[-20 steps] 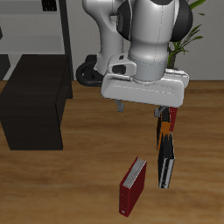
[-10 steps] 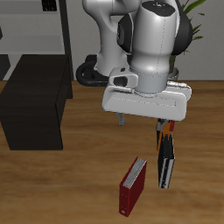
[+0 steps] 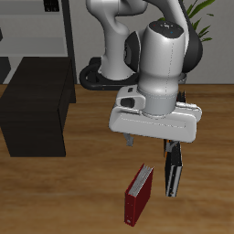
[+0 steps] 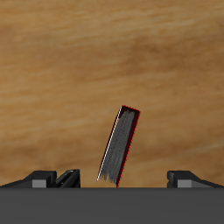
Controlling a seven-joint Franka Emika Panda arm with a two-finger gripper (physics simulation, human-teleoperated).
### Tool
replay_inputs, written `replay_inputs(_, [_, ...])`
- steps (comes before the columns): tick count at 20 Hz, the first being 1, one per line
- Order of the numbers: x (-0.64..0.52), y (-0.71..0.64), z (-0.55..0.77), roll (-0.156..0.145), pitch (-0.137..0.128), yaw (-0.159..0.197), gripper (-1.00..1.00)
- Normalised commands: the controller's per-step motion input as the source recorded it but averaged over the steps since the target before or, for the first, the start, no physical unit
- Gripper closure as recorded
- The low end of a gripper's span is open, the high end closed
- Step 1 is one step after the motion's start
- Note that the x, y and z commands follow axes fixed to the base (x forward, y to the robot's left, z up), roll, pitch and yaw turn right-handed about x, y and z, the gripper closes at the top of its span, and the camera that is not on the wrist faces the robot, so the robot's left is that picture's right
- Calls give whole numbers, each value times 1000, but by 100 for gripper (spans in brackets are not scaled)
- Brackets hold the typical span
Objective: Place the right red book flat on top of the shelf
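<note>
The right red book (image 3: 138,195) stands on edge on the wooden table near its front edge, its white page block showing. In the wrist view it (image 4: 119,147) stands tilted between my two fingers, lower than them and apart from both. My gripper (image 3: 151,143) hangs open and empty just above and behind the book; the wrist view shows the gripper (image 4: 120,179) with its fingertips (image 4: 52,178) spread wide. The shelf (image 3: 37,105), a low matte black cabinet with a flat top, stands well off to the side, farther back.
A black book with light edges stands right beside the right red book, partly hidden by my hand. A tall grey open-frame rack (image 3: 57,27) rises behind the shelf. A green plant (image 3: 197,32) stands at the back.
My gripper has come down and forward, closer to the two standing books. The books and the shelf have not moved.
</note>
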Motion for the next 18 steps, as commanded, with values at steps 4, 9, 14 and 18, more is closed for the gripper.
replay_inputs(4, [132,-80,-408,-3,3,-48,-100])
replay_inputs(9, [74,-26,-354,-6,12,-22,-100])
replay_inputs(14, [78,-86,-453,-25,32,-33,-100])
replay_inputs(18, [45,-102,-408,-22,44,-26,-100])
